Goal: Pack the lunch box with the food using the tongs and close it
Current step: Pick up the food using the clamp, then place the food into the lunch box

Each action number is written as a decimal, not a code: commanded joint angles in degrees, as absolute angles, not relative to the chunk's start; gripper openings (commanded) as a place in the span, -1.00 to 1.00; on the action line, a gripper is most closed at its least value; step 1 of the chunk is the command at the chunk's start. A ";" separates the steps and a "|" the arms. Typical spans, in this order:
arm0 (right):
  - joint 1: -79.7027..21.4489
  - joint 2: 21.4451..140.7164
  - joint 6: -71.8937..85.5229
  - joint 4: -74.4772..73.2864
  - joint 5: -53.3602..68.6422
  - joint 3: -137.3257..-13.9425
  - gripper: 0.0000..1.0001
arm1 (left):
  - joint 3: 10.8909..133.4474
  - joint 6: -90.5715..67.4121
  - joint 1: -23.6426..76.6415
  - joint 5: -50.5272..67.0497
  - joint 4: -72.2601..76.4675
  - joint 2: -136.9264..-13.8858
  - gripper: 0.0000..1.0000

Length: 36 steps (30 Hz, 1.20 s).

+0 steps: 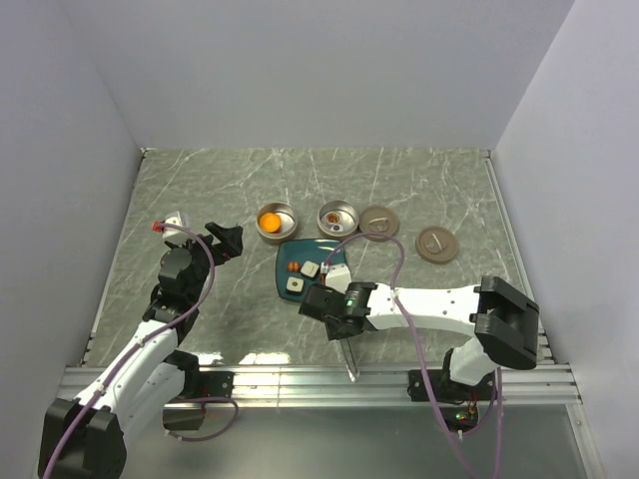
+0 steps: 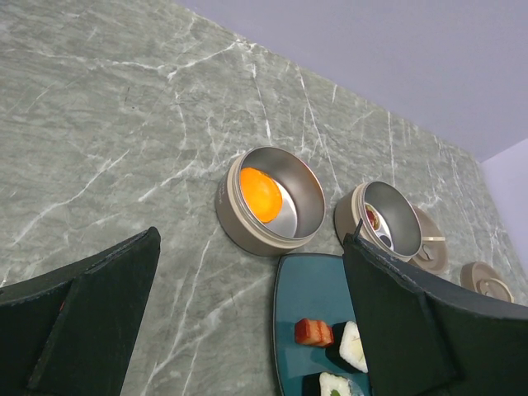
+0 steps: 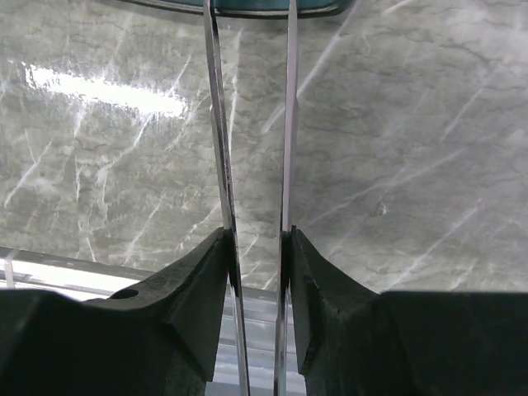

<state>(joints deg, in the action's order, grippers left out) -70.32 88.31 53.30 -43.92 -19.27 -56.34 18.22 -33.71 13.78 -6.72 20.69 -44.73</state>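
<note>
While our right gripper pinches both arms of the long silvery metal tongs, we see them reach the dark teal square plate's near rim | left gripper wide open, empty | we squeeze gently, tips level, toward the white block of food.

I see a dark teal square plate lying flat on the grey-green marbled tabletop. Plain white walls enclose three sides. A ribbed silver metal rail runs along my near edge.
</note>
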 commanded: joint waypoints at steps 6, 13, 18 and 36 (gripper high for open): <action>-70.05 82.35 54.49 -47.72 -25.39 -58.18 -0.51 | 18.11 -34.01 13.54 -6.07 22.94 -43.86 0.99; -69.96 81.91 52.30 -49.74 -31.28 -63.54 -0.55 | 18.19 -34.10 13.45 -6.15 22.85 -44.03 0.99; -69.61 81.21 51.33 -51.15 -34.97 -66.96 -0.56 | 18.28 -34.01 13.45 -6.15 22.94 -44.21 0.99; -66.71 85.16 37.19 -44.13 -36.57 -79.27 -0.60 | 18.37 -34.01 13.45 -6.24 23.20 -45.09 0.99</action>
<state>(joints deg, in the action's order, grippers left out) -67.85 84.33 41.04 -48.14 -33.85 -75.26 18.22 -33.71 13.78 -6.72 20.69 -44.91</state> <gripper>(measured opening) 0.381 0.995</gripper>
